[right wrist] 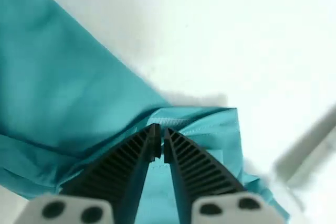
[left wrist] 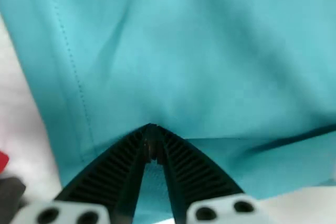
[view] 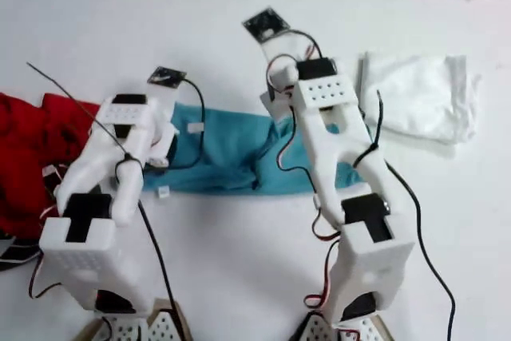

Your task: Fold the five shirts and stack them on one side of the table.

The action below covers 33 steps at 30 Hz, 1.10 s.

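Teal shirt, high view: the teal shirt [view: 231, 153] lies as a long, rumpled band across the middle of the white table [view: 239, 261], partly under both arms.
Red shirt, high view: a crumpled red shirt [view: 28, 153] lies at the table's left edge, near the teal shirt's left end. An arm hides whether the two touch.
White shirt, high view: a folded white shirt [view: 419, 93] lies at the far right, just beside the teal shirt's right end.
Left arm, high view: the left arm [view: 112, 157] stands over the left end of the teal shirt, wrist low at the cloth.
Right arm, high view: the right arm [view: 335, 133] crosses the right part of the teal shirt, wrist at its far edge.
Left gripper, left wrist view: the left gripper [left wrist: 151, 142] has its ribbed black fingers drawn together at the tips, pinching a fold of the teal shirt.
Cloth, left wrist view: a stitched seam [left wrist: 71, 66] runs along the teal fabric, with white table beyond it.
Right gripper, right wrist view: the right gripper [right wrist: 159, 142] has its tips nearly touching, nipped on the teal shirt's stitched hem [right wrist: 205, 124] near a corner.
Cloth, right wrist view: the corner lies on bare white table, and the rest of the shirt stretches away to one side.
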Each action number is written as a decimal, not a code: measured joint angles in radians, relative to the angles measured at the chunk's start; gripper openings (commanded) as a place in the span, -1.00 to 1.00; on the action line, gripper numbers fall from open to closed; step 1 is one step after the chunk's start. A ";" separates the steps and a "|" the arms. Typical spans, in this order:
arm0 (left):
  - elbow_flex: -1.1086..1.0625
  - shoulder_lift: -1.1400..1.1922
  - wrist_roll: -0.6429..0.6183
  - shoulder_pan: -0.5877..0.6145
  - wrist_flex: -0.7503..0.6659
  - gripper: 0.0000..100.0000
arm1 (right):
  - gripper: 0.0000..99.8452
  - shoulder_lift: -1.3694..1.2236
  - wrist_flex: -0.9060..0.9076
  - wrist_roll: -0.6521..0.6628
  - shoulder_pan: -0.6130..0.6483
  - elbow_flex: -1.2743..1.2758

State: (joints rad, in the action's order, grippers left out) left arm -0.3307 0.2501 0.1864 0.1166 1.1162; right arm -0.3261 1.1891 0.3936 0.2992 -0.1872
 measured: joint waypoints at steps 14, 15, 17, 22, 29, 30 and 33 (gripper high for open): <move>0.118 0.003 -0.002 0.084 0.057 -0.94 | -0.95 -0.158 0.094 -0.003 0.041 -0.015; 0.127 0.003 -0.002 0.087 0.061 -0.94 | -0.95 -0.158 0.094 -0.003 0.052 -0.017; 0.137 0.003 -0.002 0.089 0.064 -0.94 | -0.95 -0.158 0.086 -0.003 0.072 -0.017; 0.137 0.003 0.000 0.092 0.069 -0.94 | -0.95 -0.158 0.018 -0.003 0.103 -0.017; 0.137 0.003 0.000 0.091 0.069 -0.94 | -0.95 -0.158 0.009 -0.012 0.081 -0.092; 0.137 0.003 0.000 0.091 0.069 -0.94 | -0.95 -0.158 0.035 -0.012 0.074 -0.114; 0.137 0.003 0.000 0.092 0.069 -0.94 | -0.95 -0.158 0.135 -0.011 0.052 -0.169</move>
State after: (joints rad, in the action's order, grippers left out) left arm -0.1941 0.2532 0.1864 0.2087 1.1853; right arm -0.4841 1.3241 0.3828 0.3514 -0.3560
